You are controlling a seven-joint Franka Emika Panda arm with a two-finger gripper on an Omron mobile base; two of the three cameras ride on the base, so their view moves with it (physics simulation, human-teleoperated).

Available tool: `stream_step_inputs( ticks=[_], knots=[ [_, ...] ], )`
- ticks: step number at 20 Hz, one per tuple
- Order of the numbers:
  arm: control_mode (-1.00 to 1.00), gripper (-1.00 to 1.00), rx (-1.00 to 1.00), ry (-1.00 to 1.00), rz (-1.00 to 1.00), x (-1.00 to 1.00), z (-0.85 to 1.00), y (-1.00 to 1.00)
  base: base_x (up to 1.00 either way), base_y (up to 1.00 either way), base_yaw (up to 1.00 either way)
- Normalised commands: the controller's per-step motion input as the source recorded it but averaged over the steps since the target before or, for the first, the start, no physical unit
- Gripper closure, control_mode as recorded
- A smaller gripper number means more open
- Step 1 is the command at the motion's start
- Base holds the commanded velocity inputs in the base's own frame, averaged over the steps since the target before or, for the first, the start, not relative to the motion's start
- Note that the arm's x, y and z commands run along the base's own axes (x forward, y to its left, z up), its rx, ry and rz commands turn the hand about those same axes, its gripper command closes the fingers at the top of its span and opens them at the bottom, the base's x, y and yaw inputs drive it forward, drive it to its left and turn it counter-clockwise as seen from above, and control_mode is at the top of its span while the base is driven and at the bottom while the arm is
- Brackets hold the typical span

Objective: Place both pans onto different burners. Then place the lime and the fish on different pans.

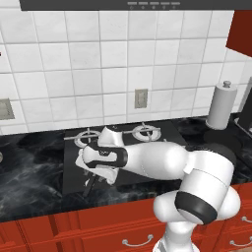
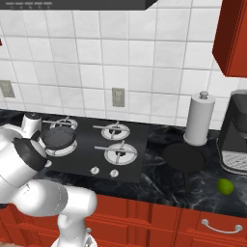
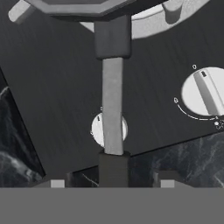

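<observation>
The round grey-black frying pan (image 2: pixel 58 137) sits on the front-left silver-grey burner (image 2: pixel 61 147) of the black glass cooktop (image 2: pixel 130 161), left of centre in the right base view; in the hand view its long straight handle (image 3: pixel 113 105) runs top to bottom, over a small silver knob (image 3: pixel 97 130). The gripper (image 3: pixel 109 183) straddles the handle's lower end, fingers spread either side without touching. At lower right, the plain black pan (image 2: pixel 184 157) rests on the dark marble counter (image 2: pixel 159 178), its handle pointing toward the frame's bottom edge, with the bright green lime (image 2: pixel 225 186) right of it.
</observation>
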Motion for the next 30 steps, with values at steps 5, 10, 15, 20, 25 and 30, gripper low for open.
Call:
stream_step_inputs(
  ticks=[5, 10, 15, 20, 25, 30],
  knots=[
    [-1.0, -1.0, 0.0, 0.0, 0.0, 0.01, 0.02, -0.03, 0.0, 0.0, 0.0],
    [-1.0, -1.0, 0.0, 0.0, 0.0, 0.01, 0.33, -0.38, 0.0, 0.0, 0.0],
    [-1.0, -1.0, 0.01, -0.01, 0.0, -0.14, 0.49, -0.79, 0.0, 0.0, 0.0],
    [-1.0, -1.0, -0.01, 0.0, 0.02, -0.2, 0.22, -0.75, 0.0, 0.0, 0.0],
    [-1.0, -1.0, -0.04, 0.0, 0.04, -0.11, 0.02, -0.69, 0.0, 0.0, 0.0],
    [-1.0, -1.0, -0.03, 0.0, 0.01, 0.0, 0.0, -0.7, 0.0, 0.0, 0.0]
  ],
)
